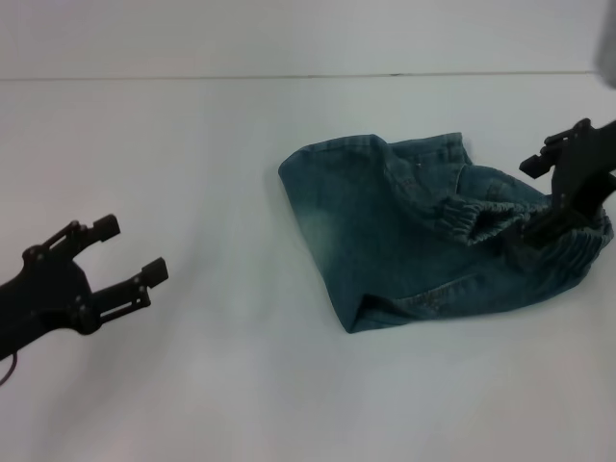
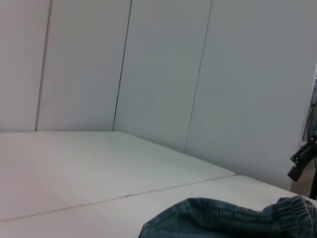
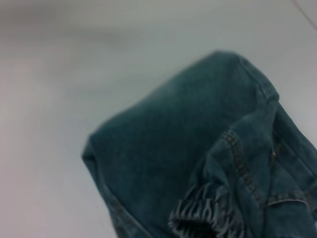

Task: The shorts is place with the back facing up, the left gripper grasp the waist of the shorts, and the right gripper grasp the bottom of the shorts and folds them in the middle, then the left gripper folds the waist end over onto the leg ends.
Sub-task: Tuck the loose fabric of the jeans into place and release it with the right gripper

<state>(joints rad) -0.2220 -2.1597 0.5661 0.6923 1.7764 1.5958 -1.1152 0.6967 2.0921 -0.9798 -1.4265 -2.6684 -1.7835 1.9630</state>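
The left gripper (image 1: 123, 252) hovered well left of the denim shorts (image 1: 423, 231), jaws open and empty. The shorts lay bunched on the white tabletop (image 1: 192, 144), gathered waist (image 1: 481, 217) showing. At their right edge, the right gripper (image 1: 568, 207) met the cloth; its jaws stood open.

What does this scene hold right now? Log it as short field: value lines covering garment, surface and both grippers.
garment: faded blue-green denim shorts, folded into a bunched heap, right of centre in the head view
waistband: gathered elastic waist of the shorts, lying on top near the heap's right side
surface: plain white table
left gripper: black left gripper, open, over bare table, apart from the shorts
right gripper: black right gripper, down at the heap's right edge; fingers open
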